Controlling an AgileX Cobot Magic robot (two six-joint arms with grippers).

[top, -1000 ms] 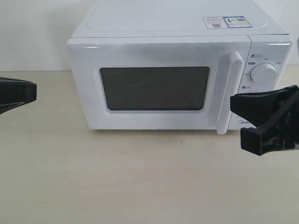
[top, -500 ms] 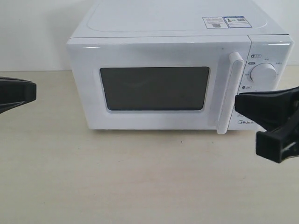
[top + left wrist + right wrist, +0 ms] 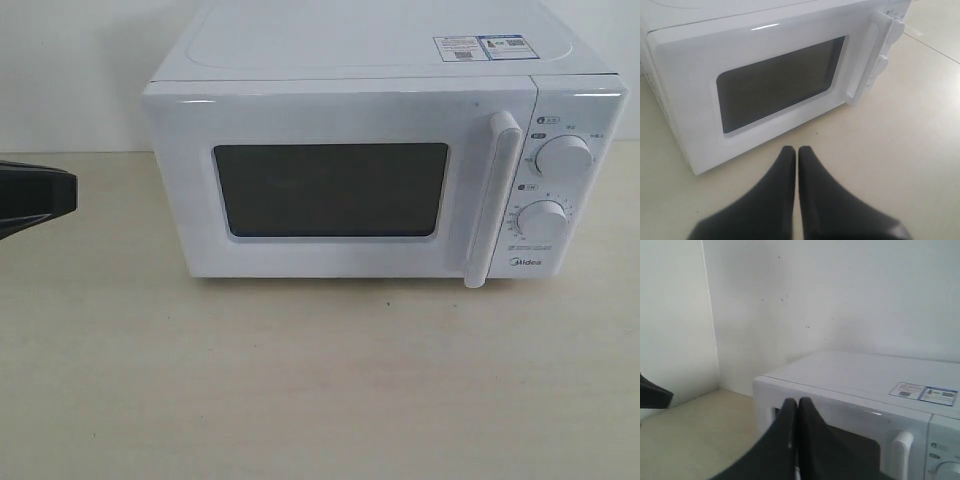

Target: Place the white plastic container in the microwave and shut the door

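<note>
Microwave (image 3: 360, 60) sits by table's (image 3: 300, 400) back edge, door (image 3: 330, 115) shut flush. Dark window (image 3: 330, 190) hides cavity; container cannot be made out anywhere. Left pincer (image 3: 796, 150) at table's left edge, cut off in exterior view, fingers pressed together, empty. Right pincer (image 3: 797, 401) seen only from own wrist camera, likewise closed on nothing.

One brand mark (image 3: 526, 263) is legible: "Midea", printed in grey low on the control panel (image 3: 600, 250) of the microwave (image 3: 340, 105). It sits under the lower dial (image 3: 543, 220), at the end far from the left end effector (image 3: 70, 195). Two stickers (image 3: 939, 395) are recorded on the top, beyond the right end effector (image 3: 797, 402); their print cannot be read. Dial scale markings are too small to be read.
</note>
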